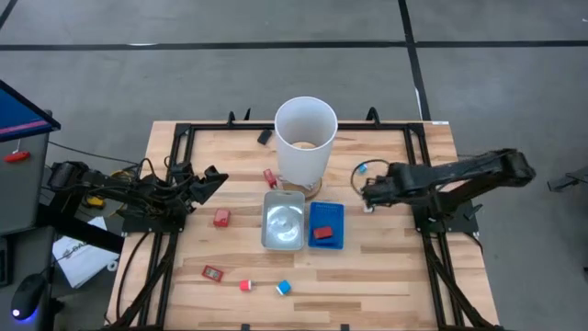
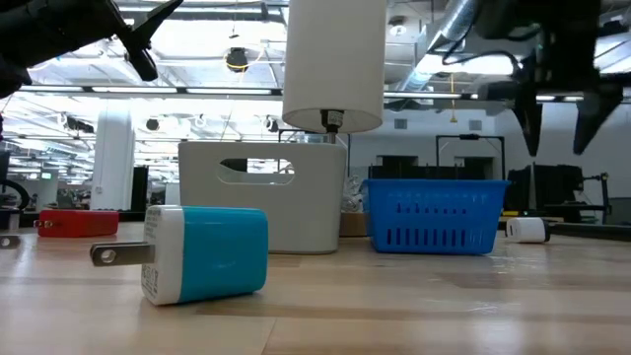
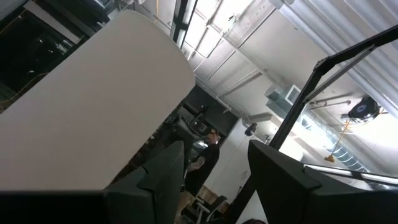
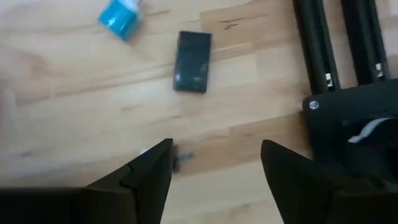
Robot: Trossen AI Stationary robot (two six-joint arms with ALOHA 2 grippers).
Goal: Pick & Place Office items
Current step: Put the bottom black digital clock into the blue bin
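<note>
Left arm folded low at the left side of the surface (image 1: 386, 276), forearm reaching inward; left tool (image 1: 213, 179) tilted upward, fingers (image 3: 163, 171) parted with a gap between them, nothing held

Right arm stretched in from the right edge, elbow raised, wrist bent down; right tool (image 1: 366, 193) pointing at the surface, fingers (image 4: 149, 168) spread wide, empty, tips clear of the wood
</note>
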